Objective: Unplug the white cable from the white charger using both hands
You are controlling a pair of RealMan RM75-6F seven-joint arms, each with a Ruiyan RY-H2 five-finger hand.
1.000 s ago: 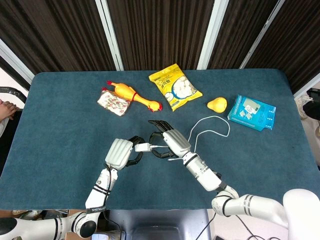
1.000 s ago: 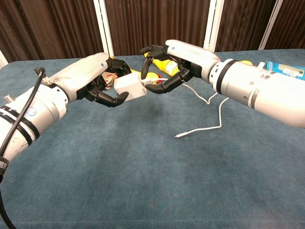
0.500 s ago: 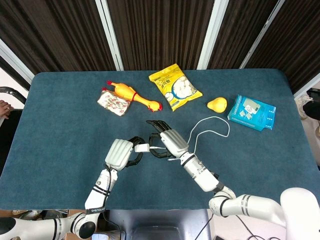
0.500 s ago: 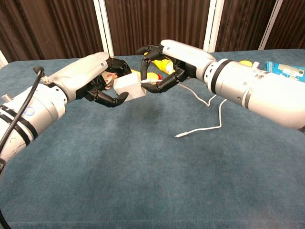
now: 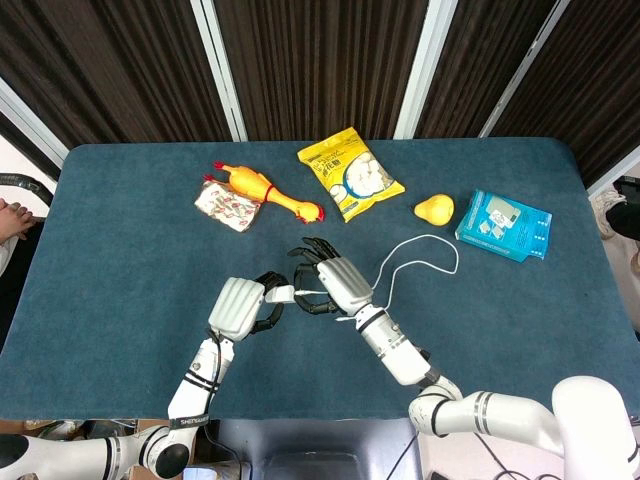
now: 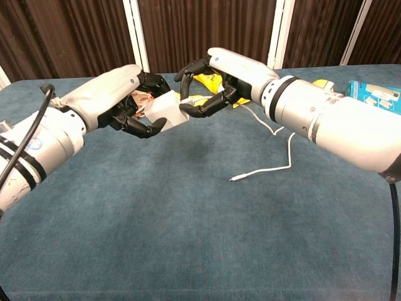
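Midair above the near table: left hand (image 6: 128,103) grips small rigid white plastic charger (image 6: 164,111); right hand (image 6: 216,81) pinches thin white cable (image 6: 276,157) at its stiff plug. Light, slippery; hold plug, not limp cord.

Both views are evenly and brightly lit from overhead, with only soft, faint shadows on the blue table (image 5: 130,300). The white arm shells in the chest view carry mild glare. Focus is sharp across the head view; the chest view bends slightly at its edges, and the dark curtains (image 6: 75,31) lose detail.
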